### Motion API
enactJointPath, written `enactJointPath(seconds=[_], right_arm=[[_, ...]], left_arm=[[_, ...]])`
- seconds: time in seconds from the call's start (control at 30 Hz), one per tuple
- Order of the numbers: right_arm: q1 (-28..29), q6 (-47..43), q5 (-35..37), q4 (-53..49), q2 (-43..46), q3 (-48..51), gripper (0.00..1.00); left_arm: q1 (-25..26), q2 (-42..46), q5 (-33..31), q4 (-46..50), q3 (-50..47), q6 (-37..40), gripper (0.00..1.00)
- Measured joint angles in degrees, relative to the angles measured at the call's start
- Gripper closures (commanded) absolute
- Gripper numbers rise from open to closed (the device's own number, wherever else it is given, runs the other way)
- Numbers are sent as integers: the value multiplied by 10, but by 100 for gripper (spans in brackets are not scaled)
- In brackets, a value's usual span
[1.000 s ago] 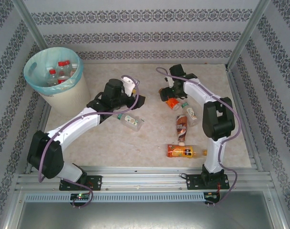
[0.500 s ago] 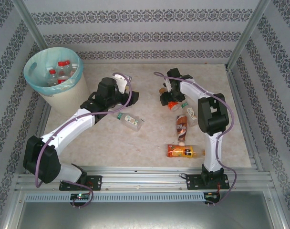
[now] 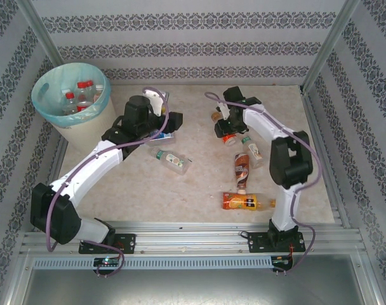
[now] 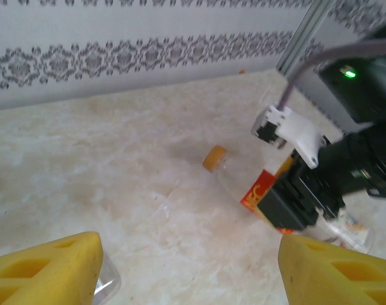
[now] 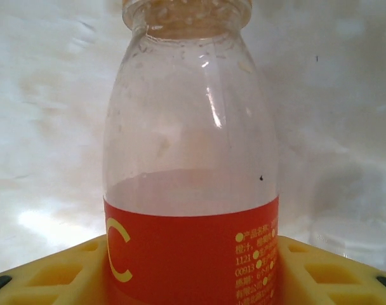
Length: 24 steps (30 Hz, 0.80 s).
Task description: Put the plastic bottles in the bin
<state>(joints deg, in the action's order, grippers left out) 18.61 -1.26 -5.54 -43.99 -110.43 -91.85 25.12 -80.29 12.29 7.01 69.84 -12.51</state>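
Moved since a second ago: left gripper (image 3: pixel 166 124) has swung back toward the bin side, away from the green-capped clear bottle (image 3: pixel 172 160). The right gripper (image 3: pixel 226 130) has narrowed around its target.
Left end effector: yellow fingers (image 4: pixel 47 270) spread wide, with nothing between them.
Right end effector: pads (image 5: pixel 53 270) pressed to both sides of the clear plastic bottle with an orange-red label and orange cap (image 5: pixel 193 190), pinching it across the label.
Bottle position: lying on its side on the marbled cream table (image 3: pixel 148 197), a little right of centre, well apart from the bin.
Bin: round cream-white bin with a pale teal bag liner (image 3: pixel 85 130) at the far left corner, with red-capped bottles (image 3: pixel 79 95) inside.
Left to clear: brown bottle (image 3: pixel 242 168) and orange bottle (image 3: pixel 247 203), among others.
Handling: probably light and near empty. The thin wall will likely dent, and the smooth round body may roll or slip.
Hold point: the labelled mid-body, squeezed gently.
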Motion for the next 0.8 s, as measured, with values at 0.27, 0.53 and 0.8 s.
enactJointPath(seconds=[0.27, 0.53, 0.8], right_arm=[[81, 47, -118, 83, 168, 52, 49], [144, 89, -184, 118, 172, 59, 50], [157, 107, -205, 135, 172, 59, 50]], left_arm=[[-24, -13, 73, -2, 67, -80, 23], [-92, -44, 147, -34, 30, -198, 35], [-102, -44, 209, -61, 15, -253, 39]])
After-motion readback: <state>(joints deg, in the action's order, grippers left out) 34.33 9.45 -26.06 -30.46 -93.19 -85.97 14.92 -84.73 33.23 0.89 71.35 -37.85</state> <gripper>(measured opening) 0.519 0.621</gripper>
